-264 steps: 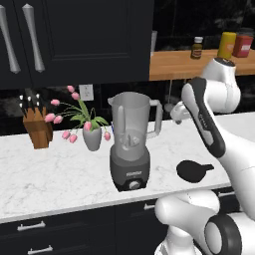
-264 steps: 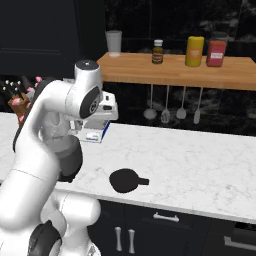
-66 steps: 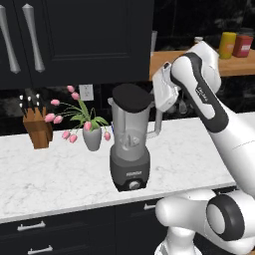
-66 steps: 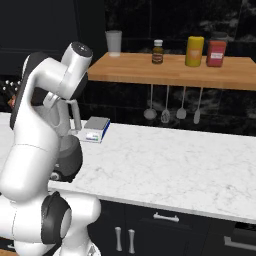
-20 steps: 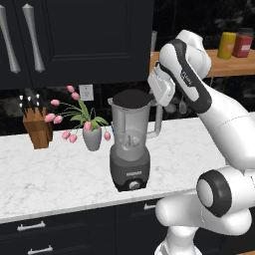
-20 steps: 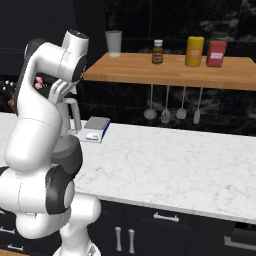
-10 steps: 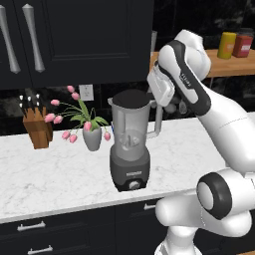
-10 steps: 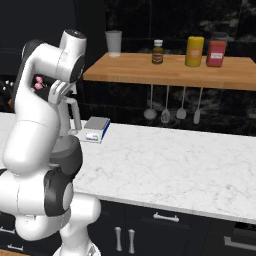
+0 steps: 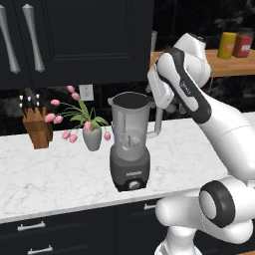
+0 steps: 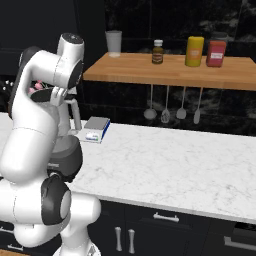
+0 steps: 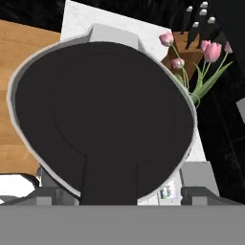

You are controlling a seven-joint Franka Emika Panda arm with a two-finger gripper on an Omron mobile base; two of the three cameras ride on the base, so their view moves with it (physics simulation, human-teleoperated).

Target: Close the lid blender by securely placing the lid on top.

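Marble counter (image 9: 60,174) | blender (image 9: 130,144) upright | matte black lid (image 11: 103,119) on rim

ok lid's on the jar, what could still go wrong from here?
1. In the hand view the lid leaves a wider sliver of rim on one side of the blender, so it may sit slightly off-centre rather than seated.
2. The hand sits close beside the jar's top and handle; pulling away carelessly could nudge the lid or jar.
3. The tulip vase stands right next to the base and could tip if the blender shifts.

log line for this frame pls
phase: lid seating | lid: on blender rim | gripper: straddling lid tab, grip unclear
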